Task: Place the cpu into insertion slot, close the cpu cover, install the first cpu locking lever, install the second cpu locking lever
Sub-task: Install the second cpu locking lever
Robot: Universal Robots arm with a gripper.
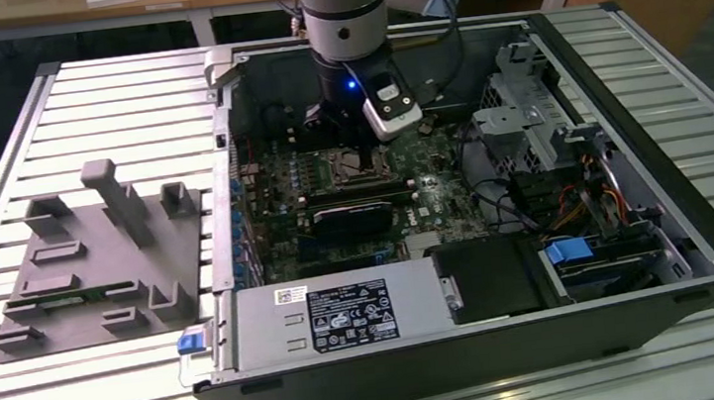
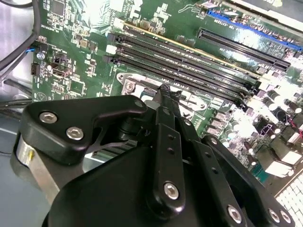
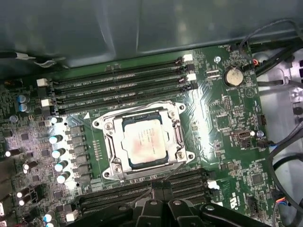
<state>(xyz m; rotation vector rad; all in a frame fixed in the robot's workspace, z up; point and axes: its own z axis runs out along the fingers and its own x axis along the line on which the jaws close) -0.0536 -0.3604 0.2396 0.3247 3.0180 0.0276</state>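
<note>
At the first wrist view's centre, the dull silver-grey square cpu (image 3: 144, 144) sits under the thin silver metal cpu cover (image 3: 115, 152); the black gripper (image 2: 166, 92) is together.

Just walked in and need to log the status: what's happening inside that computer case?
A single robot arm reaches down into the open computer case, its hand poised just above the insertion slot on the green motherboard. In the first wrist view, the cpu sits in the slot, with the silver cpu cover framing it, apparently lying down around it. The hand appears to hold nothing. A grey fixture tray lies beside the case at the exterior view's left.
</note>
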